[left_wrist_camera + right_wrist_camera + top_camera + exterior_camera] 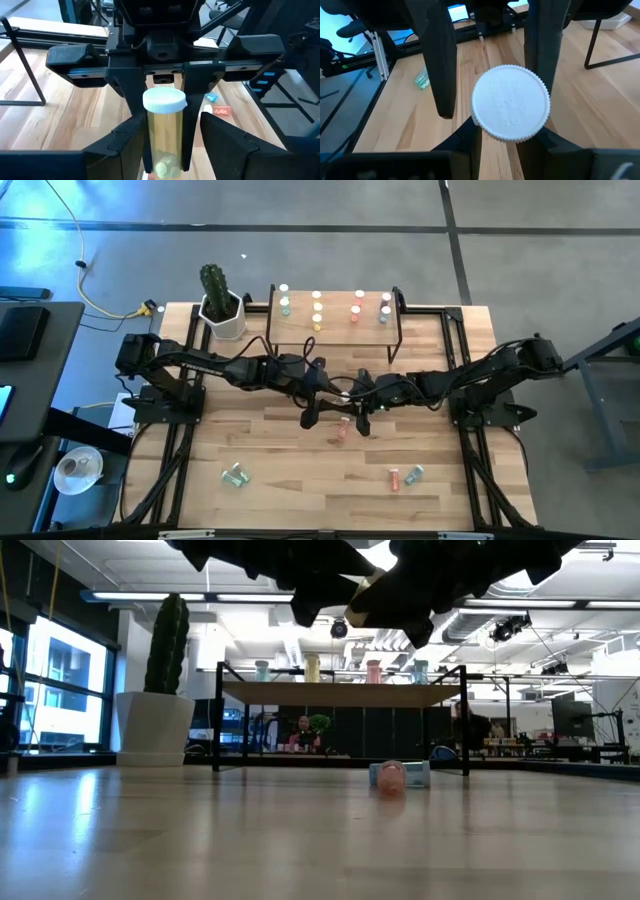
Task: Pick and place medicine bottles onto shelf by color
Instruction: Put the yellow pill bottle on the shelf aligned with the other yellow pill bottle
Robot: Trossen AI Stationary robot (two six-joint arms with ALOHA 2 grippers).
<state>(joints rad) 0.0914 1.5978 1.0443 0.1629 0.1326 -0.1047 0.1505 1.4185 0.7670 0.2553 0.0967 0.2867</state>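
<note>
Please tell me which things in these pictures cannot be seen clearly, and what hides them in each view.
- High view: the yellow bottle passed between the arms is hidden under them at mid-table.
- Low view: both grippers are only dark shapes cut by the upper edge.
- Right wrist view: the white cap covers the bottle's body.
- High view: bottles on the shelf are too small to read labels.
- Left wrist view: the bottle's base is cut off.

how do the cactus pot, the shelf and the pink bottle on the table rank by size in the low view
1. shelf, widest, spanning the middle
2. cactus pot
3. pink bottle, smallest even though it lies nearest the camera

Shelf and pot stand about equally far back, so their order looks reliable.
</note>
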